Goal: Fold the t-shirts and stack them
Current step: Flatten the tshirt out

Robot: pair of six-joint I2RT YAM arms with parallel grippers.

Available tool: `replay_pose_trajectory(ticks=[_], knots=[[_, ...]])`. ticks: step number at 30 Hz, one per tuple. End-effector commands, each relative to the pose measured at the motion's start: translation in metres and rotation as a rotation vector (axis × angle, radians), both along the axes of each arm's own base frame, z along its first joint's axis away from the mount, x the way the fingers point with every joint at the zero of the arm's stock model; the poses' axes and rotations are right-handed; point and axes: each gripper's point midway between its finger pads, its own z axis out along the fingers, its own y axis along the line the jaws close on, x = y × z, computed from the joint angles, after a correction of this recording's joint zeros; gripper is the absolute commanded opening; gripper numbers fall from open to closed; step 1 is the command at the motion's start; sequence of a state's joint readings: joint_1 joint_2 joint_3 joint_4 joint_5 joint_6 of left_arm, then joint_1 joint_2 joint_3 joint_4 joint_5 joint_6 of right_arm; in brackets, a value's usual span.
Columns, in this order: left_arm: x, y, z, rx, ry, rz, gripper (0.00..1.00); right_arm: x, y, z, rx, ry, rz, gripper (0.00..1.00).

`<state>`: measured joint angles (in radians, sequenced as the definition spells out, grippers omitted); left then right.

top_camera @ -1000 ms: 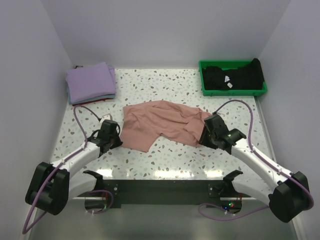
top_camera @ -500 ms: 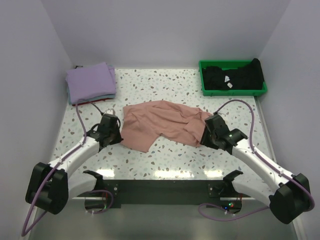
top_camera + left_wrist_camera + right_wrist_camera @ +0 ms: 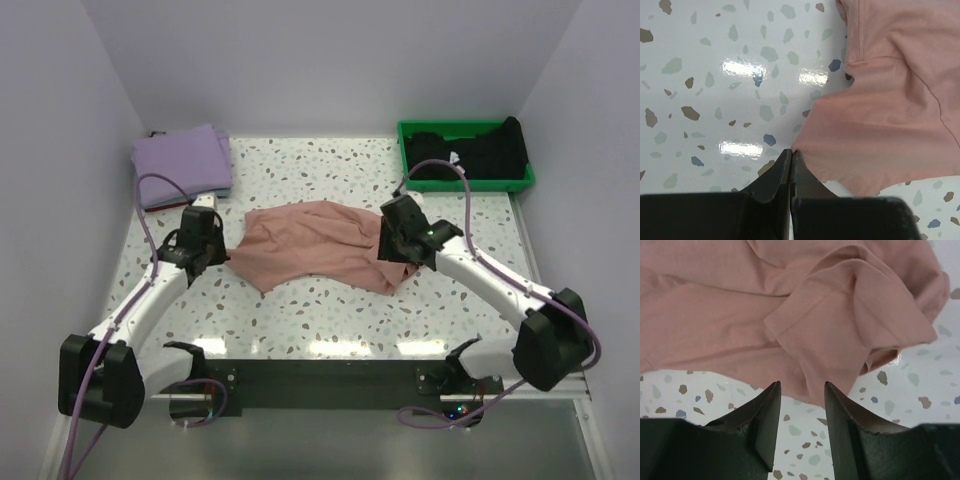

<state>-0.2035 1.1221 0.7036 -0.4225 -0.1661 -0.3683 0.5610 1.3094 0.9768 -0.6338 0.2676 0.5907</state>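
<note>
One speckled worktop (image 3: 330,310) carries everything you need to watch. Across its middle lies the pink shirt (image 3: 310,250), rumpled and unfolded, with one sleeve doubled over on its right side. At the far left corner you have the lavender shirt (image 3: 180,165), folded and resting on top of a small pile. At the far right corner sits the green tray (image 3: 465,184), with black shirts (image 3: 470,155) heaped inside it.

Your left claw (image 3: 791,155) is closed tight. Its two tips are pressed together with no gap, and the left edge of the pink shirt draws to a point exactly where they meet, so it looks pinched there. The rest of that shirt spreads away to the right of the tips.

Your right claw (image 3: 802,390) stands partly open, at a middling width, and holds nothing. It hovers at the shirt's right end. The near hem of the doubled sleeve lies just beyond its tips, in line with the gap, and bare worktop shows between the fingers.
</note>
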Motion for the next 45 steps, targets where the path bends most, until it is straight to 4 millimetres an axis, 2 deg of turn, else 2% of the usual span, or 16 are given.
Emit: replay_pose_trajectory(ticks=[1, 2, 7, 13, 21, 29, 31, 33, 36, 39, 42, 43, 44, 45], knots=[[0.007, 0.000, 0.001, -0.014, -0.039, -0.041, 0.00, 0.019, 0.028, -0.004, -0.035, -0.025, 0.104, 0.44], [0.007, 0.000, 0.001, -0.014, -0.039, -0.043, 0.00, 0.021, 0.033, 0.000, -0.026, -0.039, 0.112, 0.44], [0.013, 0.001, -0.002, -0.004, -0.045, -0.052, 0.00, 0.036, 0.053, -0.026, -0.069, 0.023, 0.187, 0.40], [0.016, 0.002, -0.011, 0.010, -0.013, -0.052, 0.00, 0.046, 0.069, -0.038, -0.076, 0.054, 0.233, 0.36], [0.015, 0.003, -0.011, 0.011, -0.014, -0.047, 0.00, 0.052, 0.056, -0.072, -0.202, 0.120, 0.211, 0.33], [0.015, 0.003, -0.011, 0.010, -0.015, -0.045, 0.00, 0.054, 0.044, -0.089, -0.277, 0.143, 0.190, 0.31], [0.016, 0.004, -0.010, 0.012, -0.017, -0.043, 0.00, 0.054, 0.042, -0.092, -0.294, 0.147, 0.183, 0.28], [0.015, 0.005, -0.011, 0.016, -0.015, -0.040, 0.00, 0.052, 0.038, -0.089, -0.308, 0.152, 0.172, 0.24], [0.015, 0.007, -0.010, 0.021, -0.015, -0.021, 0.00, 0.051, 0.037, -0.070, -0.294, 0.130, 0.167, 0.19], [0.016, 0.012, -0.012, 0.030, -0.006, 0.000, 0.00, 0.046, 0.032, -0.038, -0.252, 0.099, 0.150, 0.03], [0.018, 0.021, -0.012, 0.036, -0.006, 0.016, 0.00, 0.033, 0.014, 0.004, -0.201, 0.049, 0.095, 0.00], [0.020, 0.026, -0.012, 0.041, -0.007, 0.026, 0.00, 0.025, 0.000, 0.011, -0.203, 0.061, 0.068, 0.00], [0.024, 0.029, -0.009, 0.048, -0.018, 0.029, 0.00, 0.016, -0.011, 0.028, -0.184, 0.022, 0.034, 0.00], [0.027, 0.035, -0.008, 0.075, -0.022, 0.036, 0.00, 0.009, -0.020, 0.034, -0.185, 0.016, 0.016, 0.00]])
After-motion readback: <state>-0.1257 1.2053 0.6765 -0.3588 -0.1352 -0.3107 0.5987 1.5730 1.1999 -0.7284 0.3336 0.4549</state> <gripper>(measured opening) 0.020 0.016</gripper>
